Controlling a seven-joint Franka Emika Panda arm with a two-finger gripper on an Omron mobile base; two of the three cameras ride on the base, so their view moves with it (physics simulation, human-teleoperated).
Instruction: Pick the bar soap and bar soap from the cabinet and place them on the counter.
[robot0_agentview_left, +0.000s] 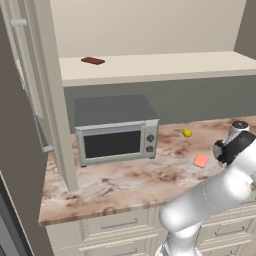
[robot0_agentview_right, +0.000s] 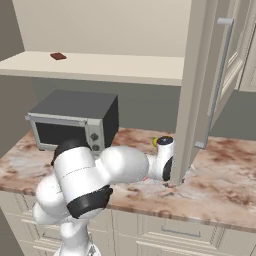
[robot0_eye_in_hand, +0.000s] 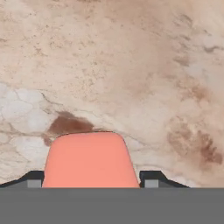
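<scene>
A grey microwave (robot0_agentview_left: 116, 131) stands toward the surface's left end, against the back wall. A small yellow ball (robot0_agentview_left: 187, 133) lies right of it. A dark brown slab (robot0_agentview_left: 93, 61) rests on the shelf above.

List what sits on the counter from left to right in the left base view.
Microwave → small yellow ball → pink bar soap, all on the marbled counter.

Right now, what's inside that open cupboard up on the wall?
On the cupboard's shelf lies one dark brown slab, far left. The rest of the shelf looks bare. No pink soap is up there; one bar lies on the counter. In each base view, an open door hides one of the cupboard's ends.
</scene>
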